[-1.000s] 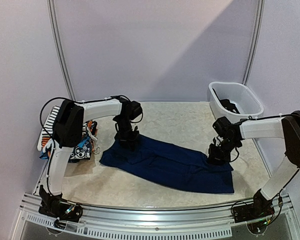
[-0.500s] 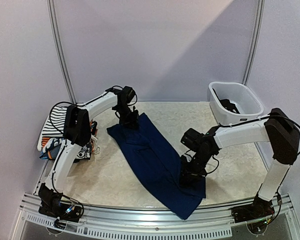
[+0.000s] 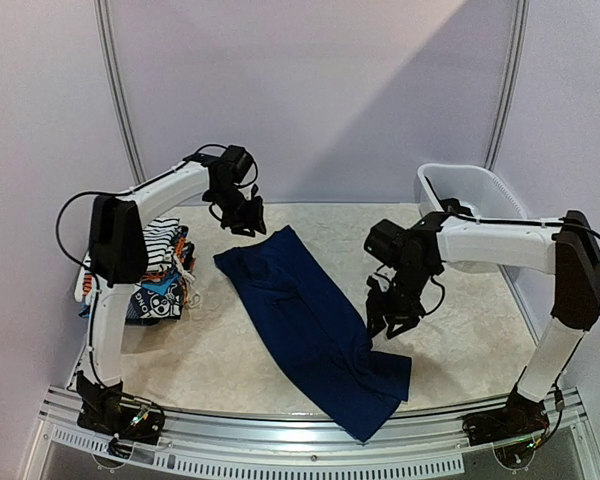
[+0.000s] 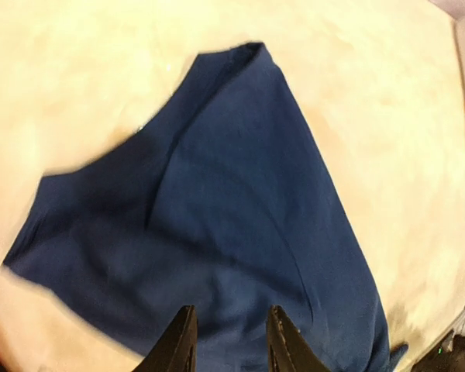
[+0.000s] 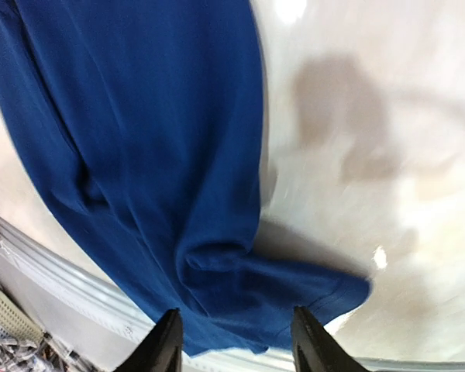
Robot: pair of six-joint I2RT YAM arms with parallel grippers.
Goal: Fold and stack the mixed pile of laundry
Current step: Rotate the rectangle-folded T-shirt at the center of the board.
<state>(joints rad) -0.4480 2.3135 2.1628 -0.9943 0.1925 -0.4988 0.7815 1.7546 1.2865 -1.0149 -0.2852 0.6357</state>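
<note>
top view, navy blue garment (image 3: 305,320): spread in a diagonal strip on the table (image 3: 215,365), far end near the left arm, near end bunched at the table's front edge; already folded lengthwise
top view, left gripper (image 3: 245,225): hangs above the garment's far end, off the cloth
top view, right gripper (image 3: 388,322): just beside the garment's right edge, lifted clear
top view, side heap: striped garment (image 3: 160,235) on the cartoon-print garment (image 3: 160,300) at the table's left; can't tell if they are folded
top view, white tub (image 3: 510,212): holds a black garment (image 3: 458,210), not yet taken out
left wrist view, left gripper (image 4: 229,349): jaws apart, nothing between them, navy cloth (image 4: 232,209) below
right wrist view, right gripper (image 5: 236,345): jaws apart and empty, over the rumpled near end (image 5: 217,263)
progress, judged: well along; the navy piece looks laid out for further folding, with folding and stacking left
</note>
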